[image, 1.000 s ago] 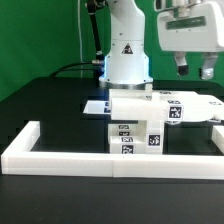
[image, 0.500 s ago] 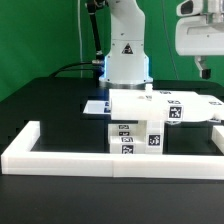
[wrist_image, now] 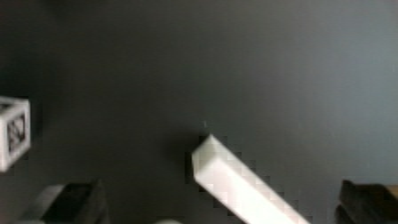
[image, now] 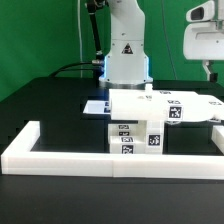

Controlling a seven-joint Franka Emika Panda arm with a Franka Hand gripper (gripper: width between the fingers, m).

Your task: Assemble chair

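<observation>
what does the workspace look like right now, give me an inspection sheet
surface: black table, matte
job's things: white tagged chair parts grouped mid-table, behind the rail
clutter: nothing seen
grippers: gripper open, empty, high up at the exterior view's right
cables: black cable running to the arm's base
surroundings: green backdrop, white border rail along the front, marker board beside the parts

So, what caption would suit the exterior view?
Open fingers hang high at the exterior view's right; tagged white chair parts sit behind a border rail.
</observation>
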